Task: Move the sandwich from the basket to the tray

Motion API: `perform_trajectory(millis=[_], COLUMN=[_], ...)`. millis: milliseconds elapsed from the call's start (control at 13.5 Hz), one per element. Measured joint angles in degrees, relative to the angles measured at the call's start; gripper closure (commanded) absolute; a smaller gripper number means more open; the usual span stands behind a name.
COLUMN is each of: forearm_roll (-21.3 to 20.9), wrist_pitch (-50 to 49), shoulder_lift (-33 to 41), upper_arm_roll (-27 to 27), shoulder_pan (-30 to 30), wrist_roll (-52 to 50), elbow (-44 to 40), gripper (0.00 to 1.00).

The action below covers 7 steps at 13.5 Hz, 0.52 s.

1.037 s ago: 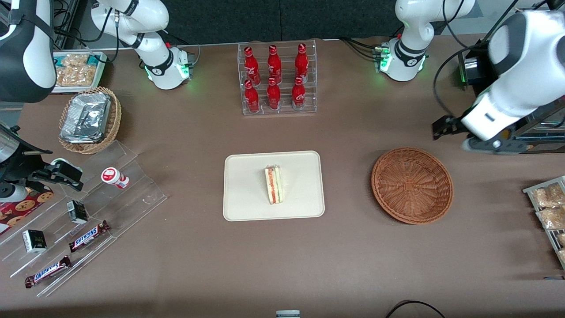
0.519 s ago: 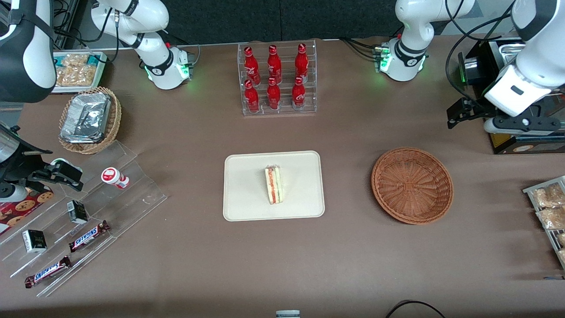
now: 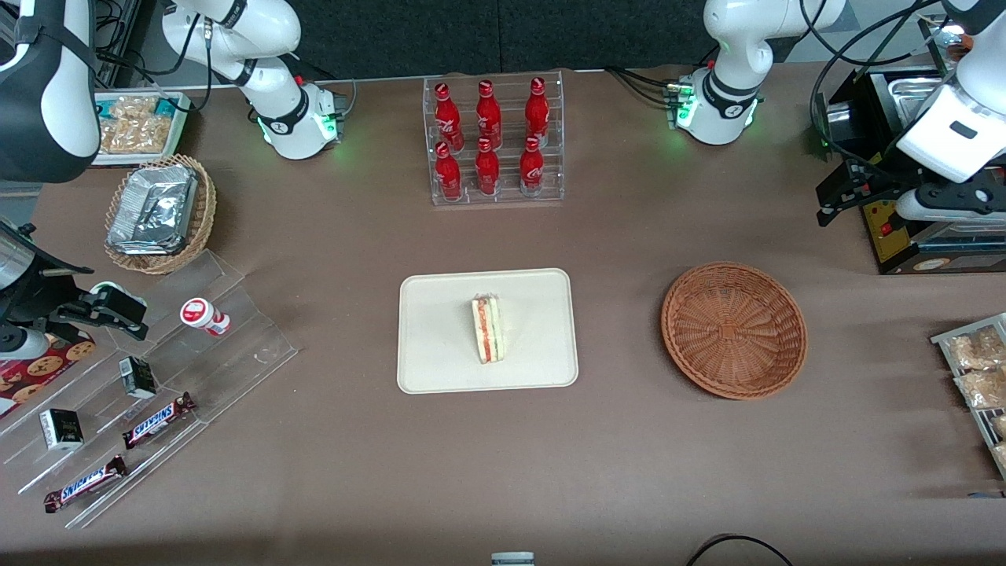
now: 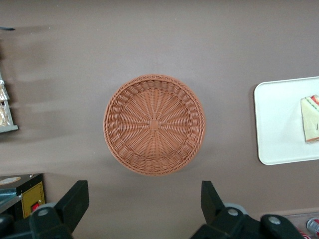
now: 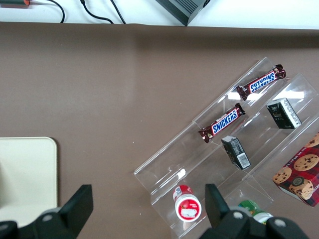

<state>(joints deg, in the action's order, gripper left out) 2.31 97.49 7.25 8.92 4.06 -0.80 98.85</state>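
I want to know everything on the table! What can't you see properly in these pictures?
- Sandwich on the tray: cut off by the left wrist view's edge.
- Basket: fully visible, nothing in it.
- Pincer: open, high above the table; rear part cut off by the wrist view's edge.
- Packets at the working arm's end: cut off by the front view's edge.
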Motion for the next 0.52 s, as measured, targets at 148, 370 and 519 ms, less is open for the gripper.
perform_trajectory(millis=[148, 370, 519], forearm_roll=[-0.14, -0.15, -0.18], wrist_pitch=[-0.04, -0.21, -0.84], shoulder_lift=[-1.23, -2.03, -2.04], upper_arm_roll=[-0.01, -2.13, -5.93], shoulder_pan=[0.0, -2.25, -6.15], wrist_roll=[-0.01, -0.02, -0.27], elbow=[-1.9, -2.85, -3.21], gripper=[0.01, 0.01, 0.01])
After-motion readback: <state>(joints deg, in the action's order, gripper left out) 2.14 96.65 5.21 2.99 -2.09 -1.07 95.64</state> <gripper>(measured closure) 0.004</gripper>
